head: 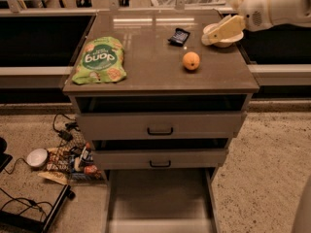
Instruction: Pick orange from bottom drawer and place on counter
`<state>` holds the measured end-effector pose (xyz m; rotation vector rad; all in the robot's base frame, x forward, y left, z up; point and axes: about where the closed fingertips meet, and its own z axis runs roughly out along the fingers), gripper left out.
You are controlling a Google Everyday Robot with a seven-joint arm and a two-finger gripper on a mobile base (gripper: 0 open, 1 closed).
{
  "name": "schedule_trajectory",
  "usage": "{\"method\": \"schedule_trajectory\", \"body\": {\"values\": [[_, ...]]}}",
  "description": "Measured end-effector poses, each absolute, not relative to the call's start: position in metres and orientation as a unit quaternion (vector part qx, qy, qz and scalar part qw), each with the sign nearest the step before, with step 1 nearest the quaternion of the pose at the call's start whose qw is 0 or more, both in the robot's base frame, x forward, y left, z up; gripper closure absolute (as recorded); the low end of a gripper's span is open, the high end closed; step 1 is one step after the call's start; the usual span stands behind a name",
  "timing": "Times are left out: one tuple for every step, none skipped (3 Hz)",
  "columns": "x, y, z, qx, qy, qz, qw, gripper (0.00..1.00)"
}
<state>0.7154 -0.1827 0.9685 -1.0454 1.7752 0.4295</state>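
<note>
The orange (191, 60) sits alone on the counter (155, 74), right of centre. My gripper (214, 37) hangs above the counter's far right corner, in front of the white bowl (228, 41), up and to the right of the orange and apart from it. It holds nothing that I can see. The bottom drawer (160, 198) is pulled out and its floor shows bare. The two upper drawers, with black handles, are slightly ajar.
A green snack bag (99, 59) lies on the counter's left side. A small dark packet (179, 36) lies at the back centre. Cables, a wire basket of packets (73, 159) and a white disc (36, 157) clutter the floor at left.
</note>
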Motion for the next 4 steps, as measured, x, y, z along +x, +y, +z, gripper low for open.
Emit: {"method": "schedule_trajectory", "body": {"values": [[0.684, -0.217, 1.001, -0.450, 0.724, 0.180, 0.490, 0.00], [0.639, -0.252, 1.028, -0.458, 0.723, 0.147, 0.496, 0.00], [0.584, -0.276, 1.058, -0.440, 0.730, 0.085, 0.516, 0.00], [0.519, -0.265, 1.114, -0.402, 0.716, 0.026, 0.570, 0.00]]}}
